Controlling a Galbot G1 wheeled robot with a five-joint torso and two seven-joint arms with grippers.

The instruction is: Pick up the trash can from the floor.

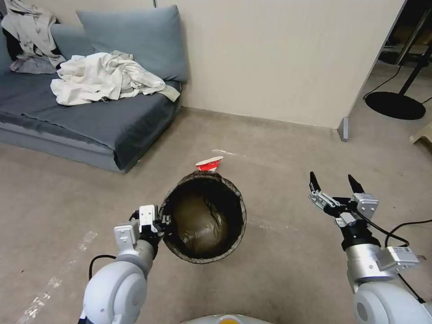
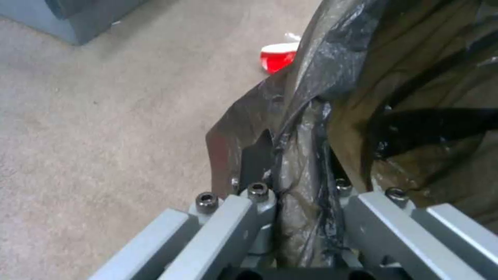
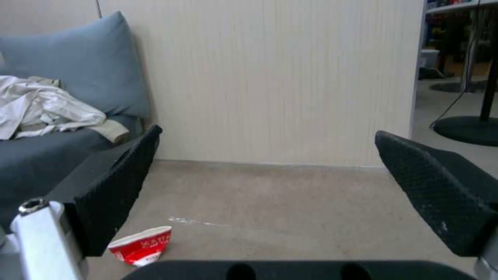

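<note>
On the floor, centre-near: trash can | left hand clamped on its left rim (bag pinched too) | right hand apart, idle | lift straight, slowly.

Floor, beige carpet, as I see it: red cup at 12 o'clock; sofa at 10.

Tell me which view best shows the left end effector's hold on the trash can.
The left wrist view: the left end effector pinches the trash can rim, bag included. The head view shows the contact from above. The right wrist view looks at the wall.
</note>
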